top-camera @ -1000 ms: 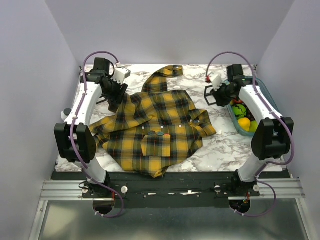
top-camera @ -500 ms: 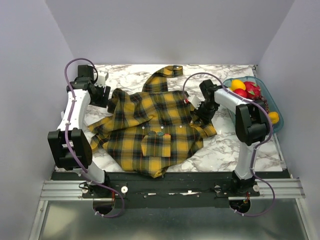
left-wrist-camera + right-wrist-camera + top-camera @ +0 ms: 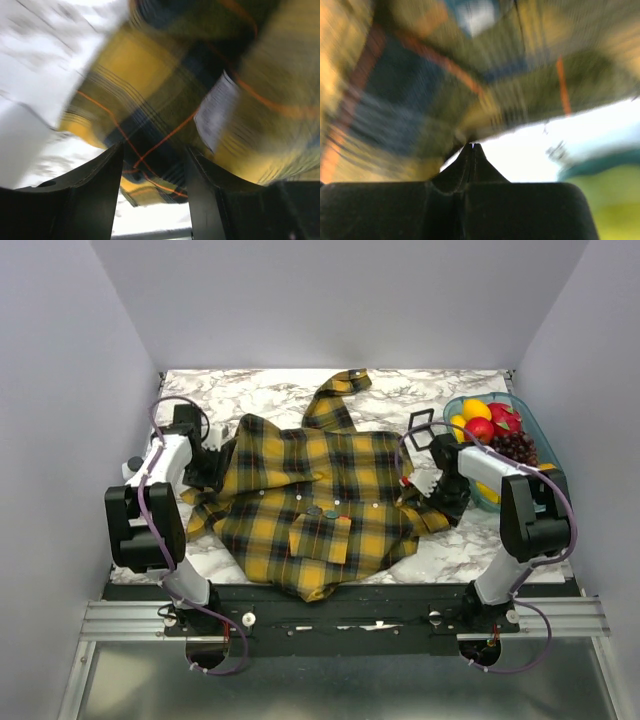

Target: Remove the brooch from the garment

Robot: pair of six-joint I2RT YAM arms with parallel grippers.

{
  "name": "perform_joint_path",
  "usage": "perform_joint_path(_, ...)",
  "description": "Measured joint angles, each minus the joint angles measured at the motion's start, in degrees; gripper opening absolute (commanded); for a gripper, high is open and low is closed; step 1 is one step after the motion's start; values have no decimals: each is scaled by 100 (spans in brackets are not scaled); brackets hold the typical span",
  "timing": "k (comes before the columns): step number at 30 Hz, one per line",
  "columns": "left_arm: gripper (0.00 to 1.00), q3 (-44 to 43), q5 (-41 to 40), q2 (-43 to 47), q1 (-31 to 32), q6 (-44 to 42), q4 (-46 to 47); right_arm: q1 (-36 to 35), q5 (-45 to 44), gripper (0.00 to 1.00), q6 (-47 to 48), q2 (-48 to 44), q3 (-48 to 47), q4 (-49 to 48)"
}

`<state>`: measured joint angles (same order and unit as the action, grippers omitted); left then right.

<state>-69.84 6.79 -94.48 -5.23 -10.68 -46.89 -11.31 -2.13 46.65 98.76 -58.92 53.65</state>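
Removal not yet begun: the brooch (image 3: 331, 514) remains pinned mid-shirt (image 3: 300, 475), just above the pocket (image 3: 322, 540). Left gripper (image 3: 152, 165), jaws wide, at the shirt's left edge; right gripper (image 3: 471, 146), jaws closed, at its right edge.

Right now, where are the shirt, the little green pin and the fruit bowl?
shirt (image 3: 300, 465): top view, on the plaid chest part.
pin (image 3: 331, 514): top view, on its round face.
fruit bowl (image 3: 497, 396): top view, on its far rim.
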Motion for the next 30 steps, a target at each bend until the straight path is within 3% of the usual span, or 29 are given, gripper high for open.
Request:
perform_joint_path(3,58,507,31,31,0,-70,-125,313,-48,1,184,-149,24,319)
perform_joint_path(6,58,938,33,243,0,-229,-356,474,42,11,470,-424,-63,623)
perform_joint_path(7,59,997,37,323,0,-280,-422,479,170,19,557,-514,-181,761)
perform_joint_path(10,62,946,101,542,0,-382,-560,461,798,41,693,-605,-1106,992)
perform_joint_path(13,65,472,190,551,0,-402,-573,380,1307,51,667,-271,-2562,866)
perform_joint_path(21,69,-876,136,179,-37,-374,-271,39,1722,54,874,1808,-5294,356)
perform_joint_path(26,70,-1071,125,2,-122,-136,-260,-201,1801,57,1091,3075,-6334,284)
perform_joint_path(30,69,-1062,133,9,-146,7,-264,-380,1803,57,1233,3536,-6839,289)
